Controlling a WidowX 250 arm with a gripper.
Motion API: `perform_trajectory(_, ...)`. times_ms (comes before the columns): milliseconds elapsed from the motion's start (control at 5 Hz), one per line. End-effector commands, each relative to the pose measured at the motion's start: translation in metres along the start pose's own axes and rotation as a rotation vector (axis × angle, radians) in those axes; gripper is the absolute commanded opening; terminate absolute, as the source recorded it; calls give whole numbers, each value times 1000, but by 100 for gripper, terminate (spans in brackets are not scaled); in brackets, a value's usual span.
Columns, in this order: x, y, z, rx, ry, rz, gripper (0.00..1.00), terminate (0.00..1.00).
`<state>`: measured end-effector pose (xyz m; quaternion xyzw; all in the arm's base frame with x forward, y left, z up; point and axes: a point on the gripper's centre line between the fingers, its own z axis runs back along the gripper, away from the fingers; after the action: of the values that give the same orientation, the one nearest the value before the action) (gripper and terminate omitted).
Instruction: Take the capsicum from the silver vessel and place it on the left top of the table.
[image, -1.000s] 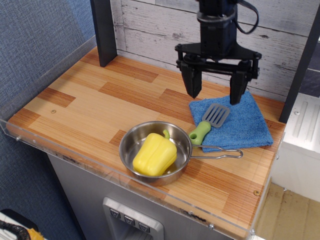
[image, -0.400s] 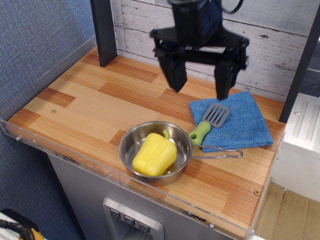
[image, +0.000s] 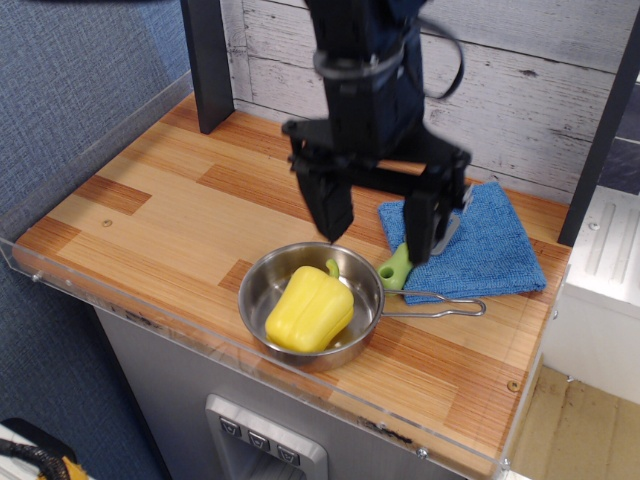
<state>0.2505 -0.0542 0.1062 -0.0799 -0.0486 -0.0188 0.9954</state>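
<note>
yellow pepper (image: 309, 309) lying in steel pan (image: 262, 277), front of worktop (image: 170, 205); end effector (image: 378, 238) above pan's rear rim, fingers spread wide, holding nothing; blue cloth (image: 495, 245) behind.

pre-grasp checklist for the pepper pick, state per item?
1. Gripper open: ok, fingers spread.
2. Capsicum in the silver vessel: ok, lying on its side.
3. Gripper centred over capsicum: not ok, it looks offset toward the back rim.
4. Spatula clear of the fingers: cannot tell, one finger hides it.
5. Left top of the table free: ok.
</note>
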Motion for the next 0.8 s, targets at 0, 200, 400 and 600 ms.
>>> perform_trajectory(0, -9, 19, -10, -23, 15, 30, 100, 0)
perform_trajectory(200, -18, 28, -8, -20, 6, 42, 100, 0)
perform_trajectory(400, -25, 41, -18, -31, 26, 70, 100, 0)
perform_trajectory(600, -15, 49, -36, -43, 37, 79, 100, 0)
